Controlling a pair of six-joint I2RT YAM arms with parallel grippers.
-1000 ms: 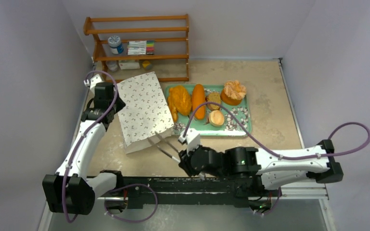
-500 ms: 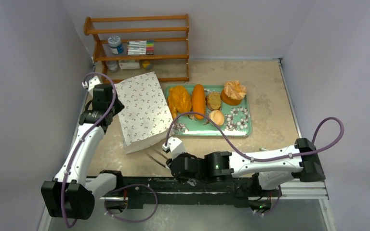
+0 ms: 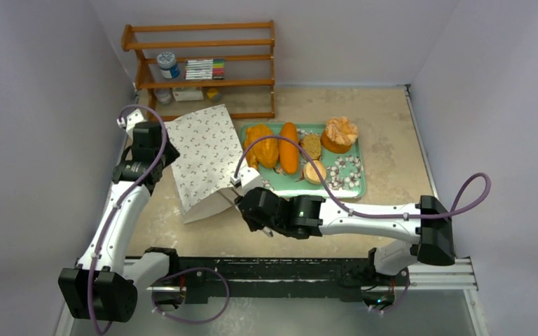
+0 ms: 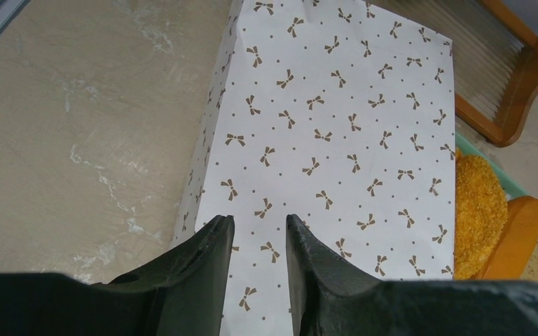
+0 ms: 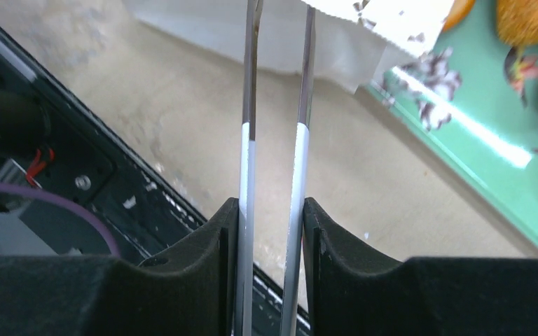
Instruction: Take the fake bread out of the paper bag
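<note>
White paper bag (image 3: 207,157) lies on its side on the worktop (image 3: 392,133), mouth toward the right fingers (image 5: 336,245), which clamp thin metal tongs (image 5: 249,161) aimed at it; fake bread (image 3: 263,148) sits on the green tray (image 3: 356,185) beside it. Left fingers (image 4: 196,259) stand narrow over the closed end, pinching or not I cannot tell, so the tongs should enter low and level, probing for any hidden loaf.
</note>
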